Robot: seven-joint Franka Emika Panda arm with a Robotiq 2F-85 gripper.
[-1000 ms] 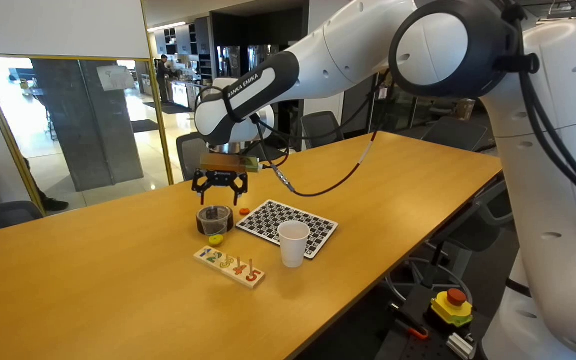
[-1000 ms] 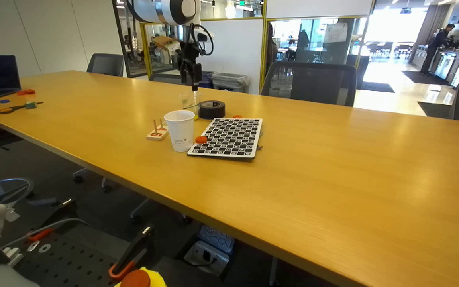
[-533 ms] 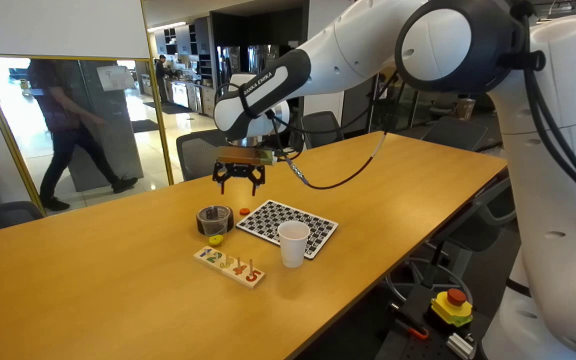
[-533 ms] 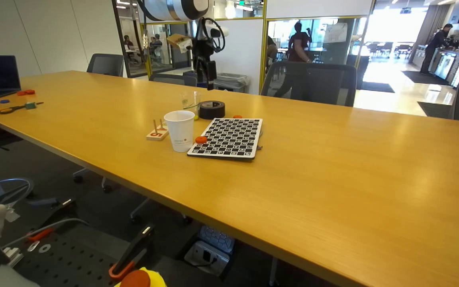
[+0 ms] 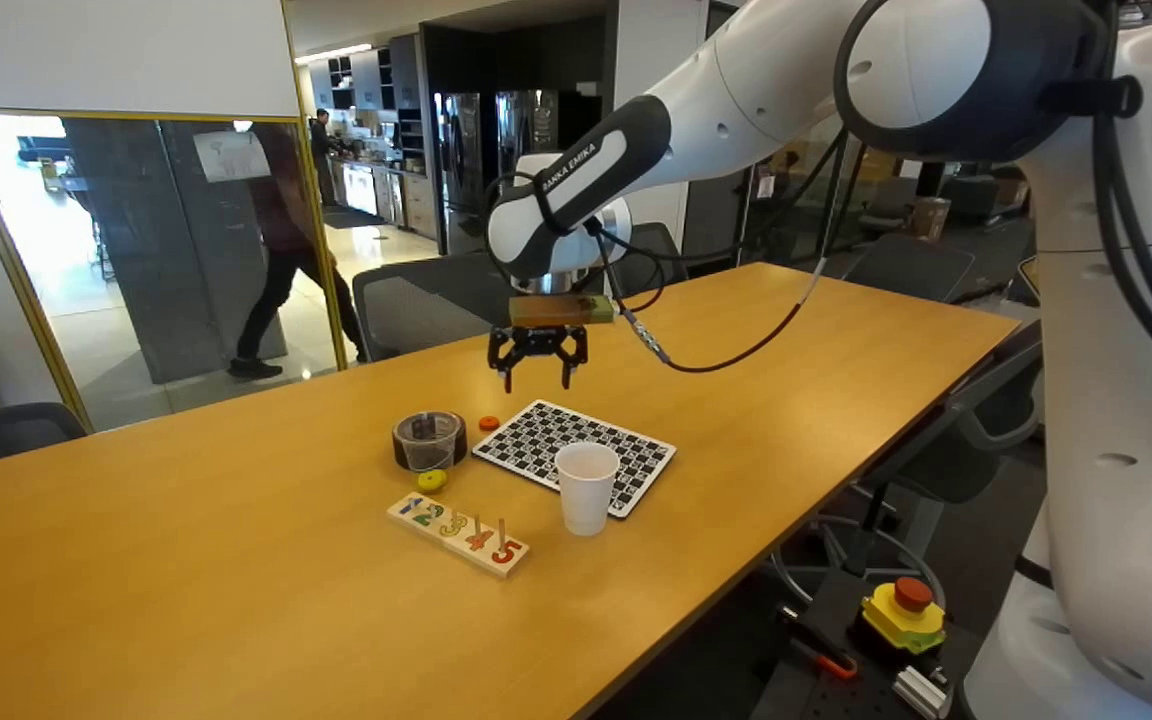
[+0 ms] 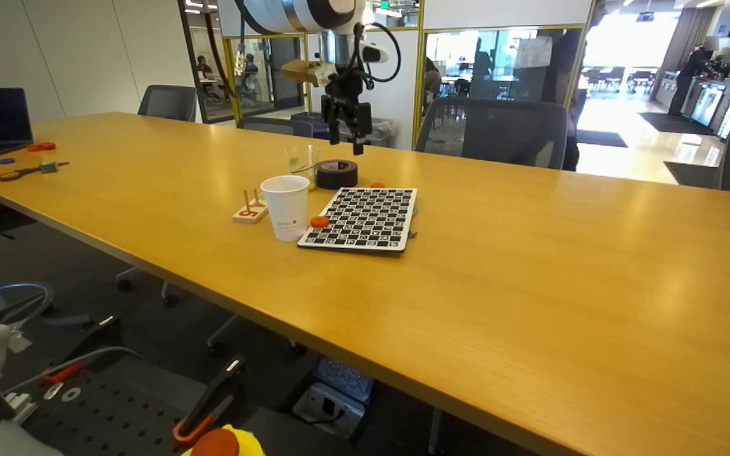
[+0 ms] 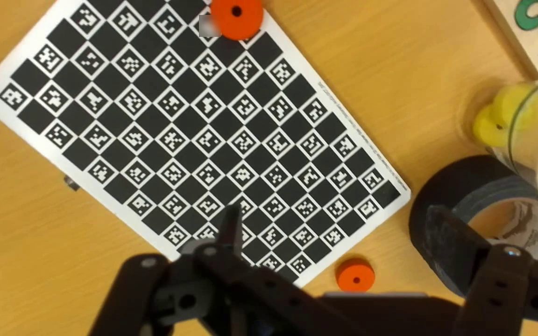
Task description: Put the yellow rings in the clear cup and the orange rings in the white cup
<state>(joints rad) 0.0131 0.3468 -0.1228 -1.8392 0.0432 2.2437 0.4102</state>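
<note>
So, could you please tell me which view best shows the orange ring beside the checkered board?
The wrist view: there the orange ring looks largest, with its hole visible. In both exterior views it appears, but small.

You see dark chairs [image 6: 495, 133] along the far edge of the table surface [image 6: 530, 272], a pale wall [image 6: 80, 57] past its far corner, gold-framed glass [image 6: 498, 68] and a bright floor [image 6: 640, 161].
</note>
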